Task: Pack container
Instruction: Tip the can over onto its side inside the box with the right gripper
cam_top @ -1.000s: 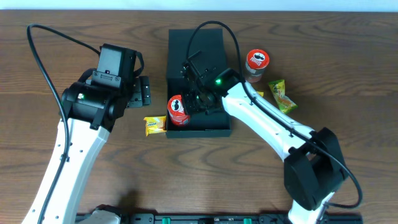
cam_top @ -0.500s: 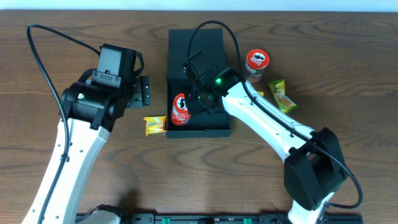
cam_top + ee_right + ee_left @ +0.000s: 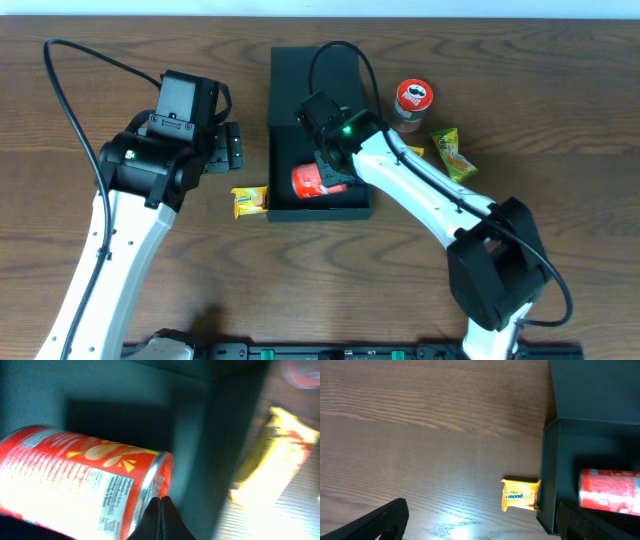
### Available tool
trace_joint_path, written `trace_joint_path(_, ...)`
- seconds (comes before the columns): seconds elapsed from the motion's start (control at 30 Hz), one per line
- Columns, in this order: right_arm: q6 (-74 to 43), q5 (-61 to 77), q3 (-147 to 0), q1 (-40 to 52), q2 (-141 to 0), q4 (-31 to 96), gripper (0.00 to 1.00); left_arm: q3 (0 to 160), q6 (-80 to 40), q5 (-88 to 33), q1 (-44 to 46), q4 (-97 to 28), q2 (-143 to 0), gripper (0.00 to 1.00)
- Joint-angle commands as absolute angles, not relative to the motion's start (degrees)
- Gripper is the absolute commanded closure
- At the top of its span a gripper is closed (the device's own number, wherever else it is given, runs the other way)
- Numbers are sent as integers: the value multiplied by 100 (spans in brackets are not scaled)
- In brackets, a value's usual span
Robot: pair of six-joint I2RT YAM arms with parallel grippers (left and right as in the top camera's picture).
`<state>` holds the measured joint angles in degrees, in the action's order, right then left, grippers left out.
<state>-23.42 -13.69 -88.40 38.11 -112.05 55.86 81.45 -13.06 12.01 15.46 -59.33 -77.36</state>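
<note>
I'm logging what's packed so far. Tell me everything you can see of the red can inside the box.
The red snack can is a cylinder with a red printed label showing chips and small text, and a silvery rim at one end. It lies on its side on the floor of the dark container. The right gripper hangs by its rim end; contact is unclear.

On a brown wooden table: one red Pringles can on its side, another upright at right, near a green packet; yellow biscuit packet at left.
</note>
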Motion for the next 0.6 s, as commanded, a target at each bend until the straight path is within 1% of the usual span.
trace_joint_path(0.0,-2265,-2281,-8833,3739,-11249,5666,99,8173,-1216,1238,1522,-5933,-7712,5)
trace_joint_path(0.2,-2263,-1839,-9330,3656,-11231,5778,99,8173,-1219,1149,1522,-5931,-7712,5)
trace_joint_path(0.3,-2086,-1216,-9441,3664,-11231,5774,99,8171,-1221,871,1525,-5931,-7721,5)
trace_joint_path(0.4,-2237,-943,-9522,3673,-11231,6158,99,8169,-1221,696,1535,-5929,-7789,5)
trace_joint_path(0.43,-2327,-1177,-9623,3671,-11231,6386,99,8169,-1221,705,1535,-5922,-7841,4)
trace_joint_path(0.53,-2880,-3221,-9911,3632,-11229,6731,99,8169,-1221,701,1535,-5767,-8060,4)
trace_joint_path(0.57,-2886,-3660,-9970,3583,-11229,6698,98,8169,-1221,701,1535,-5704,-8138,5)
